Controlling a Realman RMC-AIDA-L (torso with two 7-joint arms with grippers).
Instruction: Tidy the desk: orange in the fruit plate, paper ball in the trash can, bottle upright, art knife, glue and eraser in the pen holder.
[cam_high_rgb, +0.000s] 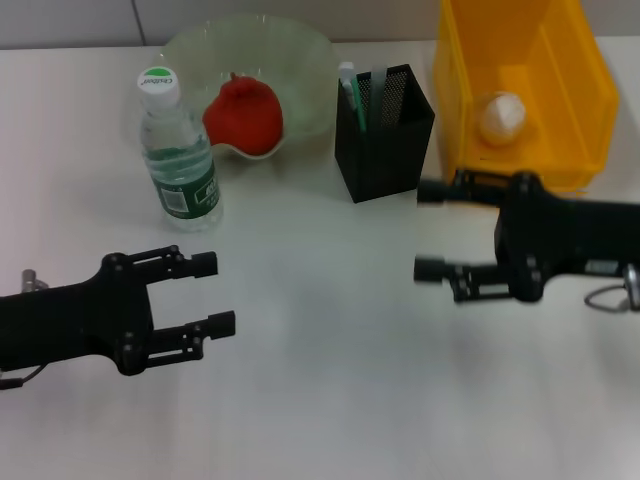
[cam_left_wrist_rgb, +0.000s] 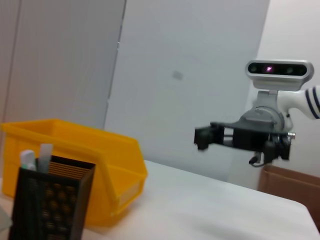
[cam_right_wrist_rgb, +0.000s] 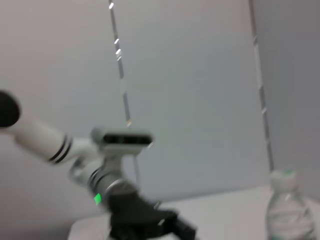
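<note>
Both end effectors hover wide open and empty over the table, left end effector (cam_high_rgb: 212, 293) and right end effector (cam_high_rgb: 432, 232) either side of the pen holder (cam_high_rgb: 384, 133), while the bottle (cam_high_rgb: 176, 150) beside it stands upright, slick, light, best gripped mid-body.

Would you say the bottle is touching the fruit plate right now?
Cannot tell. In the head view the bottle overlaps the rim of the fruit plate, so no gap or contact shows plainly.
</note>
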